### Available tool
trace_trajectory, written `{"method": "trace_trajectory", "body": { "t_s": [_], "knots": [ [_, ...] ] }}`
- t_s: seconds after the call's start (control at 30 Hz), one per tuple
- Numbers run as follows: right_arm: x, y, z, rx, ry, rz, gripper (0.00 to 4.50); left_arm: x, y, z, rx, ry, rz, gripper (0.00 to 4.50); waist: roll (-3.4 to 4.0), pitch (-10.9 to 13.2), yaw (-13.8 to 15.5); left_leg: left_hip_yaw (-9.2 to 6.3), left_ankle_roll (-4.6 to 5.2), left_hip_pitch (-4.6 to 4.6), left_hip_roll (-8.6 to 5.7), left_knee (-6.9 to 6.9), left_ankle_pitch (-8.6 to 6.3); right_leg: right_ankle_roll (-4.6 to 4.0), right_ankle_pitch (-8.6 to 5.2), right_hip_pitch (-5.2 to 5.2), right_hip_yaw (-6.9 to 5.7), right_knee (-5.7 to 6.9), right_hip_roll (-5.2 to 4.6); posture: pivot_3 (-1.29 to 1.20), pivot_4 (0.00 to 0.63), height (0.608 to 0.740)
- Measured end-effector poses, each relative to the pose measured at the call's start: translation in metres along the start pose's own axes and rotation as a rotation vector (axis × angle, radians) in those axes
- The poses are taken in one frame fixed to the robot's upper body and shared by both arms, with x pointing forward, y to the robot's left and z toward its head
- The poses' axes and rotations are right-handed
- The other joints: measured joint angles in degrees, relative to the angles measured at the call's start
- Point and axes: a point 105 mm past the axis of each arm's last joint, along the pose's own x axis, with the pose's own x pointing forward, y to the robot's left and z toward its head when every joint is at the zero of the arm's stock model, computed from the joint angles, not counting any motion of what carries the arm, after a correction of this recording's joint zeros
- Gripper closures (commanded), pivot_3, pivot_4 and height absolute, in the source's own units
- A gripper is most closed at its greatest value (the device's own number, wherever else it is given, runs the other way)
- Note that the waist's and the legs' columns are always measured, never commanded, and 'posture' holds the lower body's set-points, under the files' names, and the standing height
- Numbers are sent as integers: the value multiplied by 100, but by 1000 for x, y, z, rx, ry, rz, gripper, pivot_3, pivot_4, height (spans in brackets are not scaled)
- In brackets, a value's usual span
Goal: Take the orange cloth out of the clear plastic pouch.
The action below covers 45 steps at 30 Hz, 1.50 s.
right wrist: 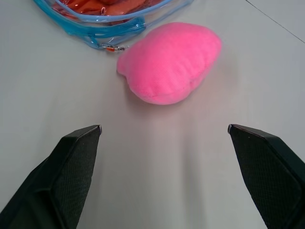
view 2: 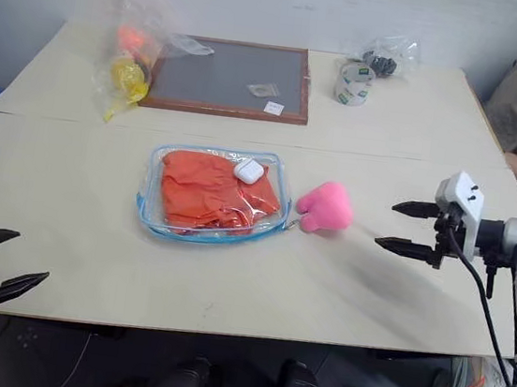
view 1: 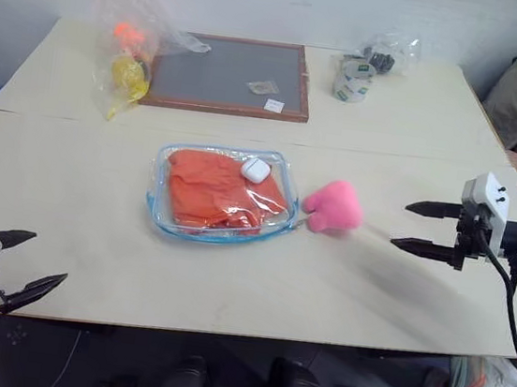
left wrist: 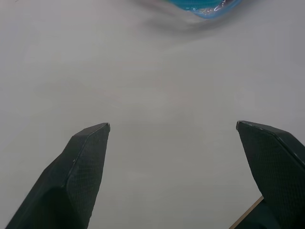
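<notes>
A: Cloth, orange [view 1: 216, 193], one item: lying folded and wrinkled inside the clear plastic pouch [view 1: 165, 222], at the centre of the frame on the pale surface [view 1: 227, 294]. A small white case [view 1: 256, 169] is resting at the pouch's upper right, whether on or inside the film I cannot tell.

B: Handling, as judged: the cloth is looking light, soft and limp, so it is likely bunching and dragging rather than sliding out in one piece. The pouch is thin, slick vinyl with light blue edging, probably skating over the surface unless pinned.

A: Hold points: the zipper pull is showing at the pouch's right corner, just beside the pink plush toy [right wrist: 169, 62]. One hand should be pinning a pouch edge while the other is pinching a raised fold of the cloth through the mouth.

B: Right hand [view 1: 415, 227]: hovering at mid right of the frame, fingers spread wide and holding nothing, pointing toward the plush toy and the pouch beyond it, well apart from both.

A: Left hand [view 1: 31, 265]: sitting at lower left near the surface's front edge, fingers likewise wide and holding nothing, well apart from the pouch.
</notes>
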Motion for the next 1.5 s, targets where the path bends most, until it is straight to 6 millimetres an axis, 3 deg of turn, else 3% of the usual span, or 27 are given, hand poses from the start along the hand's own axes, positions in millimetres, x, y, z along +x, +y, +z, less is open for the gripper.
{"method": "trace_trajectory", "body": {
  "t_s": [0.43, 0.77, 0.87, 0.97, 1.03, 1.07, 1.2, 1.27, 1.4, 1.5],
  "knots": [
    [7, 1, -1, 9, -19, -5, 41, 1, 0, 0, -21, 3, 18, 0, 0, 0, 1, 1, 0, 0, 0, 1, 0, 0, 0, 0, 0, 2, 1, 0, 150, 740],
    [11, 2, -1, 35, -27, -9, 41, 8, 3, 11, -45, -41, 34, 0, 0, 0, 8, 1, 0, 0, -1, 4, 0, 0, 0, 0, 1, 6, 1, 0, 150, 740],
    [14, 9, 4, 38, -39, 16, 41, 12, -1, 23, -90, -100, 10, 0, 0, 0, 11, -1, 0, 0, 0, 4, 0, 1, 0, 1, 2, 6, 0, 0, 150, 740],
    [20, 18, 9, 56, -63, 42, 41, 24, -10, 48, -126, -207, -40, 0, 0, 0, 29, -8, 0, 0, 0, 11, 0, 1, 1, 6, 1, 12, -4, 0, 150, 740],
    [28, 27, 21, 64, -106, 70, 41, 35, -21, 75, -130, -299, -94, 0, -1, 0, 26, -12, -1, 0, -1, 14, 1, 2, 1, 7, 2, 17, -5, 0, 150, 740],
    [28, 28, 23, 62, -111, 73, 41, 36, -22, 79, -128, -309, -102, 0, 0, 0, 24, -12, -1, 0, -1, 14, 1, 2, 1, 6, 3, 16, -5, 0, 150, 740],
    [38, 43, 49, 21, -211, 81, 41, 87, -31, 149, -166, -509, -138, 0, 6, -7, 180, -37, -6, 4, -22, 21, 17, 10, 9, 25, 1, 26, -1, 0, 150, 740],
    [44, 49, 59, -13, -245, 78, 41, 113, -39, 171, -195, -522, -168, 0, -4, -13, 200, -36, -3, 0, -40, 23, 19, 17, 13, 25, 1, 23, -1, 0, 150, 740],
    [47, 56, 65, -40, -264, 52, 41, 166, -45, 184, -233, -409, -135, 0, -8, -15, 184, -24, -2, -4, -47, 17, 18, 17, 13, 18, -2, 9, 10, 0, 150, 740],
    [52, 65, 71, -52, -282, 56, 41, 199, -61, 194, -212, -348, -157, 0, -8, -14, 167, -3, -4, -5, -42, 15, 18, 17, 13, 12, -1, 9, 16, 0, 150, 740]
  ]
}}
